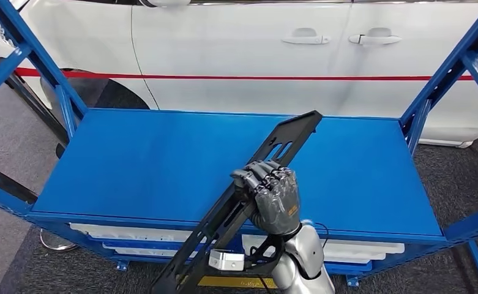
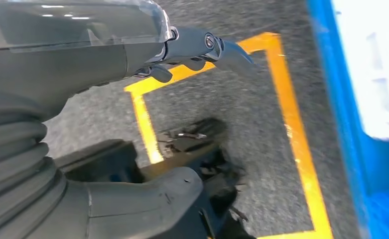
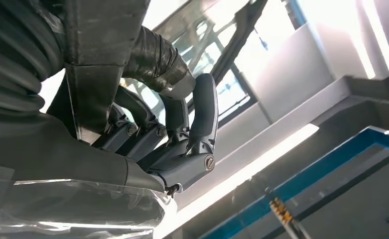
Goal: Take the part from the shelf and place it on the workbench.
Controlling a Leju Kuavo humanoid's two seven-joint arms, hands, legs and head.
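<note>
The part (image 1: 285, 144) is a long black slotted metal bar. It lies tilted across the front edge of the blue shelf top (image 1: 144, 159), its far end raised over the surface and its near end hanging below the edge. My right hand (image 1: 275, 199) grips it near the middle, fingers wrapped over the bar. In the right wrist view the dark fingers (image 3: 202, 114) curl around the part (image 3: 90, 64). My left hand (image 2: 107, 59) hangs over the floor, holding nothing, with its fingers (image 2: 217, 45) stretched out.
A white car (image 1: 254, 55) behind a red barrier belt stands close behind the shelf. Blue uprights (image 1: 444, 73) frame both sides. White bins (image 1: 132, 236) sit on the level below. Yellow tape (image 2: 292, 119) marks the grey floor beside the shelf's blue edge (image 2: 346, 149).
</note>
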